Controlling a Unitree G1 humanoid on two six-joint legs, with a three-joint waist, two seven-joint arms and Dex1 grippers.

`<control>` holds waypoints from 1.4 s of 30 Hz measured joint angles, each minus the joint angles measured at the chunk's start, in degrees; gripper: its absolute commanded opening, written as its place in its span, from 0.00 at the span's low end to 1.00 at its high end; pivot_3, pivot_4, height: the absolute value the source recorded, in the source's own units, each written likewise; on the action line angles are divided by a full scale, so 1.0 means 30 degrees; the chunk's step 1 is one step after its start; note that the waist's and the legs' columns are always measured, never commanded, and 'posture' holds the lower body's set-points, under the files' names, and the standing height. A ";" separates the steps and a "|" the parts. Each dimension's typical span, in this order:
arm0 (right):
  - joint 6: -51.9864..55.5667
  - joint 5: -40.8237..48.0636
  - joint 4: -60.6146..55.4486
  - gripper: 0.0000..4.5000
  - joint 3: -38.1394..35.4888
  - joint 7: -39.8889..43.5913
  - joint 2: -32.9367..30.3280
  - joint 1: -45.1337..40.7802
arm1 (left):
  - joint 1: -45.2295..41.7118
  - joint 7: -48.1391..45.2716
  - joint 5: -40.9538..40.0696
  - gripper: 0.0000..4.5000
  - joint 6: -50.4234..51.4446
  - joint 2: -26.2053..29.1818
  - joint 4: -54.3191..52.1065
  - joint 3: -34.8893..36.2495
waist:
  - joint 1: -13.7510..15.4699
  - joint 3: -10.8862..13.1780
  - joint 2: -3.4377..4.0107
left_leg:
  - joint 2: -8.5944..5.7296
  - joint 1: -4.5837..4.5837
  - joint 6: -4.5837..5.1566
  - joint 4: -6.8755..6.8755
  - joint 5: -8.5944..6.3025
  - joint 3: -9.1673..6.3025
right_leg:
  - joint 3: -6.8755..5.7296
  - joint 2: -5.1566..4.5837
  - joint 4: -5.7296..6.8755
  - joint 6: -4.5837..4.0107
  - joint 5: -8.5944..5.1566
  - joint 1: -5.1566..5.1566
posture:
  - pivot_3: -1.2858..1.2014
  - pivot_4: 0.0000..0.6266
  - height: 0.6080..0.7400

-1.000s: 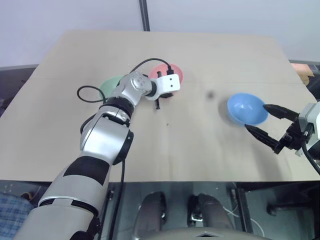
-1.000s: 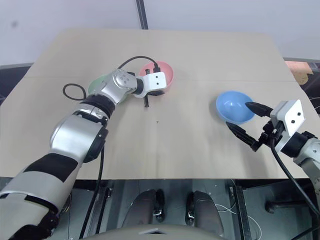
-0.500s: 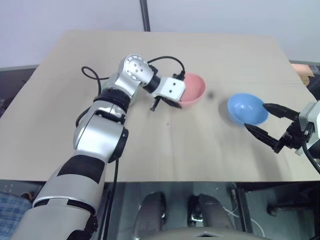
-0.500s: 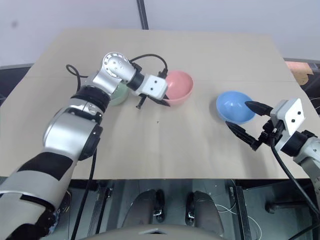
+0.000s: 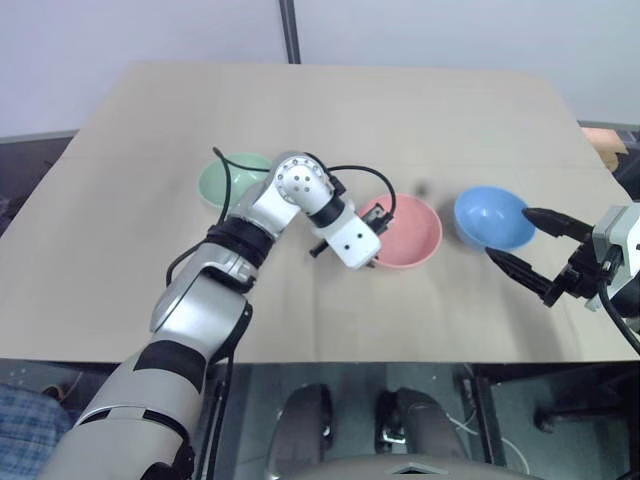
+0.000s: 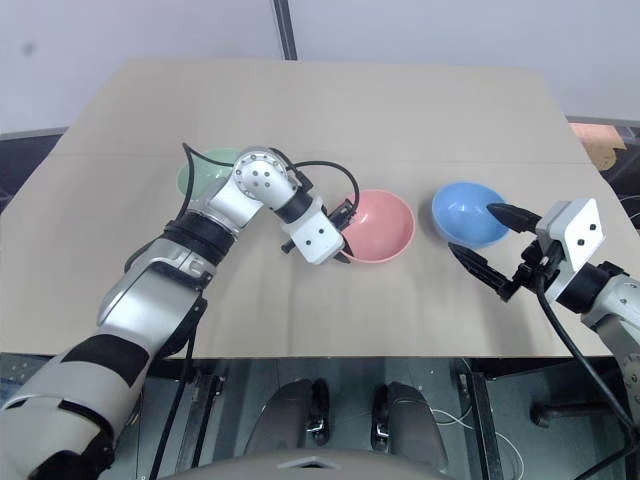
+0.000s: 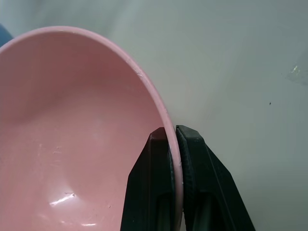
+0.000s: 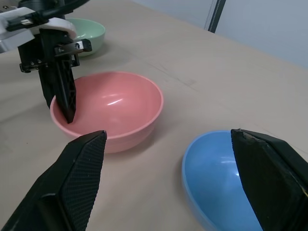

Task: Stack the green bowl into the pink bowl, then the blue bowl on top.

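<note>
Tan tabletop [image 5: 330, 110] is bearing three equal bowls, placed here relative to the pink bowl [image 5: 405, 232]. Pink bowl: sitting mid-table, its near-left rim pinched between the clenched fingers of the left gripper [image 5: 372, 262]. Blue bowl [image 5: 492, 216]: sitting just to its right, apart. Green bowl [image 5: 231, 179]: resting well to its left and farther back, untouched. Right gripper [image 5: 522, 243]: hovering beside the blue bowl, jaws spread, grasping nothing. Step in hand, apparently: positioning the pink bowl; next calls for releasing it and fetching the green bowl.
</note>
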 measured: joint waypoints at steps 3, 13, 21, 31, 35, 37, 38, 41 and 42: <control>0.0000 0.0000 -0.0046 1.00 0.0000 -0.0049 0.0001 0.0008 | 0.0273 -0.0001 -0.0048 0.01 -0.0266 0.0201 -0.0458 -0.0617 | -0.0016 0.0000 0.0001 | 0.0002 0.0001 0.0000 0.0000 0.0000 0.0001 | 0.0002 0.0005 0.0000 -0.0001 0.0000 -0.0001 | 0.52 0.24 1.00; 0.0001 -0.0003 -0.0365 1.00 -0.0005 -0.0197 0.0134 0.0230 | 0.0503 -0.0001 -0.1548 0.84 -0.0046 0.0531 -0.1109 -0.1148 | 0.0006 0.0000 0.0001 | 0.0002 -0.0001 0.0003 0.0004 -0.0002 -0.0004 | 0.0000 0.0007 -0.0002 0.0000 0.0000 0.0002 | 0.52 0.24 1.00; 0.0002 -0.0003 -0.0358 1.00 -0.0004 -0.0230 0.0136 0.0227 | 0.0339 0.0077 -0.1838 0.99 0.0432 0.0274 -0.1087 -0.0961 | 0.0001 0.0000 0.0000 | 0.0004 -0.0001 0.0002 0.0005 -0.0002 -0.0006 | 0.0000 0.0011 -0.0002 0.0000 0.0000 0.0001 | 0.52 0.24 1.00; 0.0008 -0.0145 -0.0217 1.00 0.0321 0.0043 0.0119 -0.0070 | -0.0034 0.1610 -0.5308 0.99 0.7528 0.0352 -0.2150 0.3159 | -0.0009 0.0000 0.0000 | 0.0007 -0.0003 -0.0003 0.0007 0.0001 -0.0010 | 0.0001 0.0007 -0.0003 0.0001 -0.0001 0.0002 | 0.52 0.24 1.00; 0.0013 -0.0278 0.0196 1.00 0.0507 0.0103 0.0102 -0.0347 | 0.1275 0.3460 -0.6589 0.99 1.0875 0.0671 -0.4295 0.4995 | -0.0069 -0.0002 0.0004 | 0.0011 0.0009 -0.0011 0.0007 0.0007 -0.0004 | 0.0016 0.0008 0.0013 0.0001 0.0000 0.0002 | 0.52 0.24 1.00; 0.0016 -0.0367 0.0371 1.00 0.0747 0.0143 0.0100 -0.0595 | 0.2233 0.4495 -0.6793 0.99 1.2312 0.1347 -0.4893 0.5753 | -0.0147 -0.0001 0.0007 | 0.0017 0.0031 -0.0013 0.0007 0.0008 0.0009 | 0.0030 0.0014 0.0038 0.0000 -0.0001 0.0002 | 0.52 0.24 1.00; 0.0016 -0.0395 0.0441 1.00 0.0881 0.0195 0.0101 -0.0673 | 0.2746 0.4986 -0.6775 0.99 1.2852 0.1821 -0.5082 0.6145 | -0.0165 -0.0002 0.0006 | 0.0021 0.0037 -0.0013 0.0007 0.0008 0.0009 | 0.0030 0.0019 0.0042 0.0000 -0.0001 0.0002 | 0.52 0.24 1.00; 0.0016 -0.0397 0.0517 1.00 0.1071 0.0461 0.0100 -0.0935 | 0.4162 0.6038 -0.6208 0.99 1.3377 0.3526 -0.5386 0.6654 | -0.0208 -0.0002 0.0008 | 0.0026 0.0046 -0.0017 0.0007 0.0010 0.0012 | 0.0032 0.0017 0.0056 -0.0001 -0.0001 0.0002 | 0.52 0.24 1.00; 0.0014 -0.0382 0.0573 1.00 0.1079 0.0569 0.0100 -0.1119 | 0.4769 0.6670 -0.5583 0.99 1.3265 0.4384 -0.5363 0.6825 | -0.0217 0.0000 0.0008 | 0.0026 0.0044 -0.0017 0.0007 0.0010 0.0012 | 0.0032 0.0015 0.0056 -0.0002 -0.0001 0.0001 | 0.52 0.24 1.00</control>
